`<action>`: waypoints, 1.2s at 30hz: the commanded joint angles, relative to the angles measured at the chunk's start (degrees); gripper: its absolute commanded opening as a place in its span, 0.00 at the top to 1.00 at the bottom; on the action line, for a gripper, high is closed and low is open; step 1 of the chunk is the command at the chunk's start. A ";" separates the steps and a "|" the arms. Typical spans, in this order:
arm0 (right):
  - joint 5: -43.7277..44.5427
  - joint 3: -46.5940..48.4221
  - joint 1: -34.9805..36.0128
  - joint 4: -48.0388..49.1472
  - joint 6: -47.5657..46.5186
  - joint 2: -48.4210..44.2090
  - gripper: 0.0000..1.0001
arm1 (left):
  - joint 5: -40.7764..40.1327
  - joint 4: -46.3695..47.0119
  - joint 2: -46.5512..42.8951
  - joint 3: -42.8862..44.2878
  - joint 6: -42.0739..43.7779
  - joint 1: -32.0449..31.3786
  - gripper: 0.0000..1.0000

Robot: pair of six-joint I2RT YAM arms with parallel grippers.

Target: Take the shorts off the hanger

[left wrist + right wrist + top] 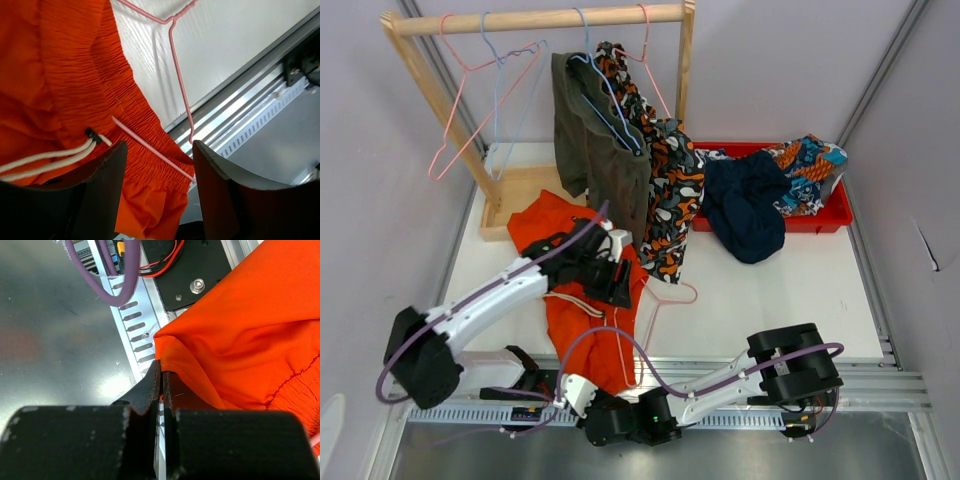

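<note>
You have one red plastic tray [835, 215] at the upper right of the top view. It holds the plain navy shorts [745, 205], bunched and spilling over its near rim, and the teal-blue, orange and white print shorts [810, 165] behind them at the tray's right end.

At the top left, the wooden rack [535, 18] carries the olive green shorts [595, 160] and, touching them on the right, the orange-black-white-grey blotch print shorts [670, 195], both on hangers.

The plain bright orange shorts [585, 325] lie flat on the white table [770, 290], left of centre. A thin pink wire hanger [665, 300] is at their right edge.

Your left gripper [615, 275] sits over the orange waistband with its jaws wide apart. In its wrist view, the pink wire and the gathered elastic show between the fingers, and a white drawstring [45, 160] lies to the left.

Your right gripper [575, 393] is at the bottom of the top view, at the shorts' near hem. Its jaws are pressed together, and the orange hem meets their tips. You cannot tell whether cloth is caught between them.
</note>
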 commanded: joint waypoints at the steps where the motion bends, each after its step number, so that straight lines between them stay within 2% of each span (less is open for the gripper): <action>1: 1.08 -0.62 -0.13 3.11 -0.61 -0.64 1.00 | -2.42 6.13 6.02 0.31 -0.78 -4.00 0.39; 14: 5.21 -2.90 0.66 4.16 1.76 -1.43 1.00 | -1.38 11.75 20.09 5.94 -3.07 -13.14 0.35; 31: 6.71 -6.77 0.92 7.68 2.90 -2.75 1.00 | -2.69 18.08 30.64 5.76 -5.88 -17.28 0.36; 35: 6.80 -7.03 0.92 8.03 3.08 -2.75 1.00 | -3.04 19.14 33.10 5.85 -6.41 -18.07 0.49; 36: 6.71 -7.03 0.92 8.03 3.08 -2.75 1.00 | -3.13 19.40 33.46 5.85 -6.49 -18.16 0.60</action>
